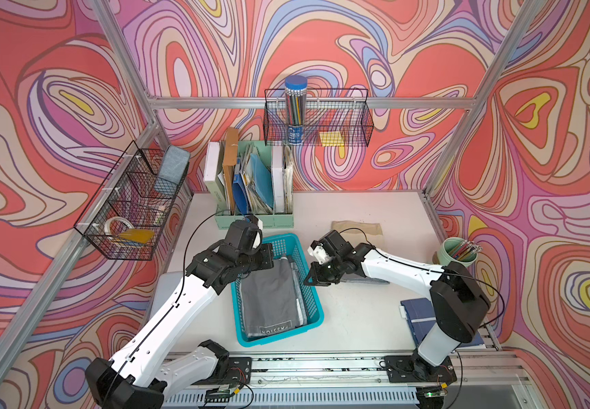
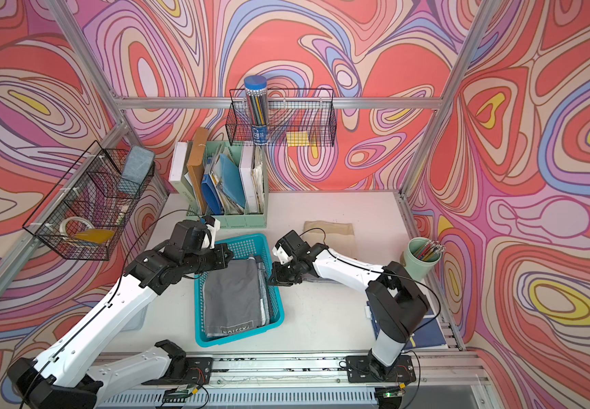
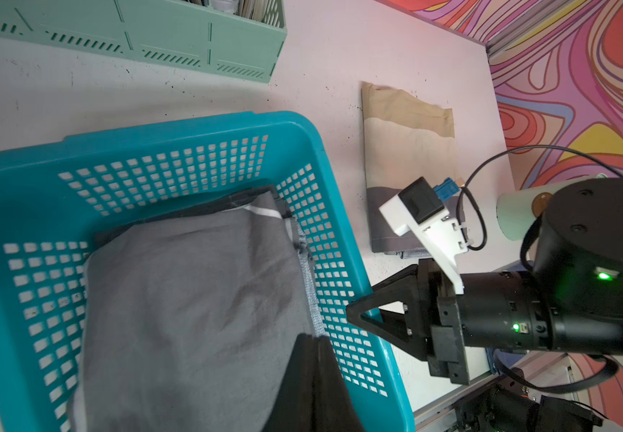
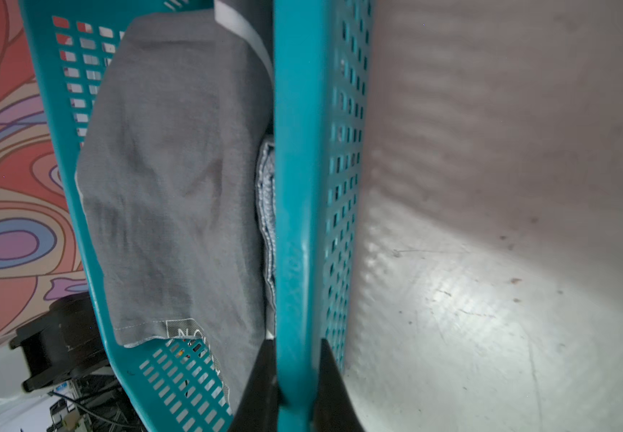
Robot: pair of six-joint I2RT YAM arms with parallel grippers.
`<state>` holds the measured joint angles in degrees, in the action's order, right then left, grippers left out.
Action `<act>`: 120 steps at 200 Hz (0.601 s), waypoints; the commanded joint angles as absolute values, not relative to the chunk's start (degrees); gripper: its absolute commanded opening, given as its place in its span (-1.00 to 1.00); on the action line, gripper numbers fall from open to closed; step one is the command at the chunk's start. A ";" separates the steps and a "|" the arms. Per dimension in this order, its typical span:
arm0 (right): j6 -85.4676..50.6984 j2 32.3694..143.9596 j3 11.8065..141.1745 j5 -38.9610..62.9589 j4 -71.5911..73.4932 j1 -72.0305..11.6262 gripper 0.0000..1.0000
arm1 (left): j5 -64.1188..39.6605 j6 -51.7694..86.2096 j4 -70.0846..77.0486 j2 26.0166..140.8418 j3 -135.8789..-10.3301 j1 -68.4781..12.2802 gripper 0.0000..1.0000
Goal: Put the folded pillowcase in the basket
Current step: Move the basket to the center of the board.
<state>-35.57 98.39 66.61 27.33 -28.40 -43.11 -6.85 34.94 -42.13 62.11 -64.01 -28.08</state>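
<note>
Pillowcase [image 1: 268, 297] lay in basket [image 4: 295, 187]. Right gripper [image 4: 295, 348] clamped the rim facing the table's [image 1: 357, 311] right edge. Left gripper [image 3: 312, 338] fingers together, perhaps nipping pillowcase. Step wanted a gentle release and a straight lift.

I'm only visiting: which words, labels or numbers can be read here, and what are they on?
"PASSION": on the label of the grey folded pillowcase in the basket; it reads upside down in both top views.
Pencil tube: its print is too small to read.
Pale box file: its lettering is too blurred to read.
</note>
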 commanded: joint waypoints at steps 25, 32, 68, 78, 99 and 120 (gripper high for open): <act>-44.46 103.31 68.65 23.97 -26.43 -47.92 -1.00 | -4.71 34.41 -44.08 59.14 -61.99 -27.81 -0.87; -46.11 104.08 69.79 22.69 -26.22 -48.94 -1.00 | -4.46 34.37 -44.08 58.95 -61.91 -27.85 -0.88; -54.90 109.58 76.67 18.02 -23.10 -52.85 -1.00 | -4.49 34.26 -44.62 59.41 -62.93 -27.84 -0.90; -56.97 110.80 78.13 15.34 -23.01 -52.92 -1.00 | -4.36 34.37 -44.58 59.29 -62.94 -27.71 -0.90; -60.26 111.41 78.21 10.97 -21.68 -52.96 -1.00 | -4.23 34.62 -44.56 58.97 -62.99 -27.75 -0.91; -61.14 109.99 76.51 7.18 -21.37 -52.66 -1.00 | -4.37 34.50 -44.86 58.66 -62.89 -27.76 -0.91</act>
<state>-55.64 109.34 78.50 16.32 -20.62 -53.23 -5.13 34.92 -43.33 59.68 -62.48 -28.03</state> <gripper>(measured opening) 0.136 0.060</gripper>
